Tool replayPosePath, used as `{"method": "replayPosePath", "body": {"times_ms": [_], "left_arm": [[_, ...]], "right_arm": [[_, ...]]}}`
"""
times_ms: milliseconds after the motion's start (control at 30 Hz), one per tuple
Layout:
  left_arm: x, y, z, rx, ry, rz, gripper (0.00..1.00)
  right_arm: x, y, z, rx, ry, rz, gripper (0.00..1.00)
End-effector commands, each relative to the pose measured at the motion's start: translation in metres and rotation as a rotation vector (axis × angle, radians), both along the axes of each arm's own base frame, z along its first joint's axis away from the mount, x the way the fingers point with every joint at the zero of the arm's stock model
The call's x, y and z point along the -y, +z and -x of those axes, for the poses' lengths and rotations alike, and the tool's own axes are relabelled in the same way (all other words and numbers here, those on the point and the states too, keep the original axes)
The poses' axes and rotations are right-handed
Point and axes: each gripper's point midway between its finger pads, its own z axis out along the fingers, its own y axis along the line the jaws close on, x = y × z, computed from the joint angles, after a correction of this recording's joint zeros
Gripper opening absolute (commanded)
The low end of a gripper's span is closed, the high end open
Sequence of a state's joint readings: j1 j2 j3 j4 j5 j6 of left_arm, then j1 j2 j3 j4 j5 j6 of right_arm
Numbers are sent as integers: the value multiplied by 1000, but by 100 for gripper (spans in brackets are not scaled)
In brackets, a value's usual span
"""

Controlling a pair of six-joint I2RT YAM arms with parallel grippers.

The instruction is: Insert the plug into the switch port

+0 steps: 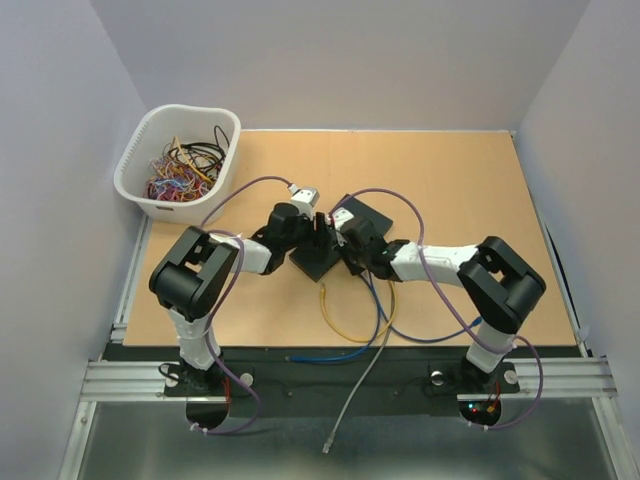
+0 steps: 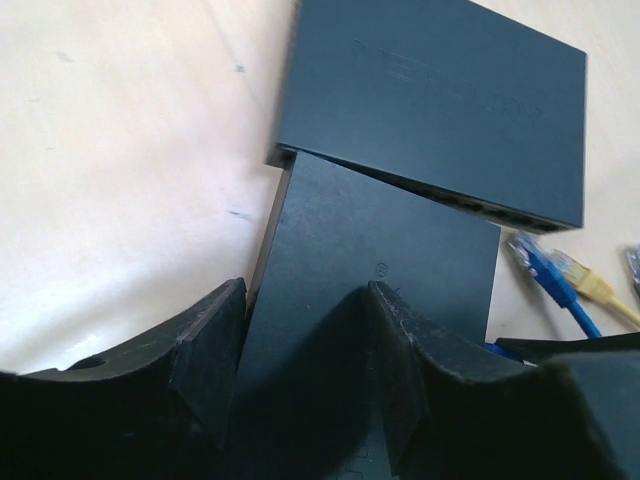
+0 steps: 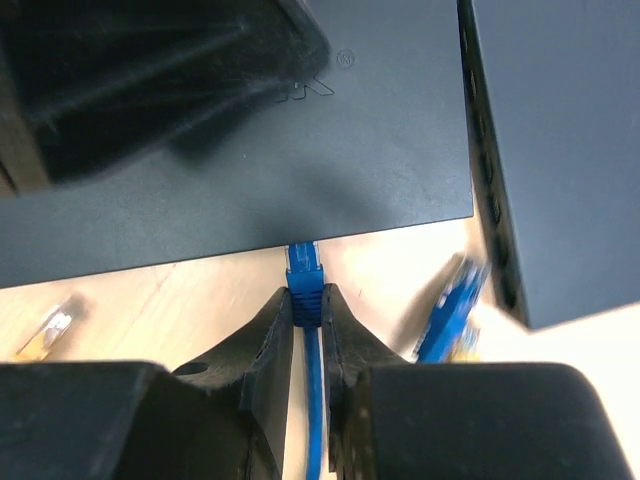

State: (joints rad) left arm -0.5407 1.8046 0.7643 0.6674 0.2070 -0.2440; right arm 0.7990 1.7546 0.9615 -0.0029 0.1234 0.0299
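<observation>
A black switch (image 3: 250, 170) lies flat at the table's middle (image 1: 312, 255). My right gripper (image 3: 308, 295) is shut on a blue plug (image 3: 304, 272). The plug's tip meets the switch's near edge, and whether it sits in a port is hidden. My left gripper (image 2: 305, 300) is open over the same switch (image 2: 380, 250), one finger (image 2: 210, 345) at its left edge and the other on its top. It shows in the right wrist view as a dark blurred mass (image 3: 150, 70). A second black switch (image 2: 430, 100) overlaps the first one's far end.
Loose blue (image 2: 545, 275) and yellow (image 2: 590, 285) plugs lie by the second switch (image 3: 560, 150). Yellow (image 1: 345, 325), blue (image 1: 340, 355) and grey (image 1: 355, 395) cables trail toward the near edge. A white basket (image 1: 225, 150) of tangled cables stands at the back left.
</observation>
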Motion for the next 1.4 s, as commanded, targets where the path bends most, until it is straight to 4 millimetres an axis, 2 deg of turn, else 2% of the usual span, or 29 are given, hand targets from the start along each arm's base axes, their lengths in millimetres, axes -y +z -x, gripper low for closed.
{"method": "replayPosePath", "body": {"times_ms": [0,33,67,133,167,200,267,300,333,367,400,433,500,600,700,900,1033,1133,1233,1267,1367], "left_arm": [[39,-57,122,-410,-288,-11,68],[38,-54,119,-410,-272,-11,74],[38,-52,116,-404,-257,-14,76],[33,-46,104,-379,-209,-37,91],[28,-48,104,-393,-184,-64,95],[23,-42,93,-383,-136,-88,96],[18,-37,83,-374,-75,-110,98],[13,-31,69,-347,-17,-126,98],[8,-25,67,-353,23,-132,98],[0,-16,52,-320,91,-143,98],[-4,-11,47,-313,133,-145,98],[-7,4,40,-285,170,-138,98],[-20,19,26,-233,260,-154,98],[-25,42,13,-198,307,-141,99],[-26,46,6,-201,313,-173,99],[-31,38,1,-220,319,-203,99],[-42,52,-8,-208,364,-181,98],[-52,91,-13,-157,415,-159,98],[-61,146,-6,-74,432,-92,98],[-62,155,-4,-60,434,-80,98],[-70,185,8,-20,433,-42,98]], "right_arm": [[-80,154,-30,320,22,-566,0],[-76,146,-27,292,-2,-562,0],[-74,147,-25,287,-3,-565,1],[-70,142,-22,269,-22,-562,0],[-67,141,-20,263,-28,-559,1],[-64,138,-17,253,-34,-559,0],[-61,135,-12,239,-43,-557,1],[-58,129,-8,227,-48,-551,0],[-55,130,-6,221,-60,-559,0],[-54,128,-4,212,-65,-558,0],[-51,122,0,195,-74,-555,0],[-49,121,2,190,-78,-556,0],[-48,117,6,177,-79,-553,1],[-43,110,9,157,-92,-539,0],[-41,106,12,146,-99,-534,0],[-37,93,17,115,-111,-521,0],[-34,81,19,91,-131,-497,0],[-30,68,20,68,-155,-469,1],[-32,57,22,37,-167,-456,1],[-33,49,22,23,-167,-445,1],[-41,45,18,3,-184,-447,0]]}}
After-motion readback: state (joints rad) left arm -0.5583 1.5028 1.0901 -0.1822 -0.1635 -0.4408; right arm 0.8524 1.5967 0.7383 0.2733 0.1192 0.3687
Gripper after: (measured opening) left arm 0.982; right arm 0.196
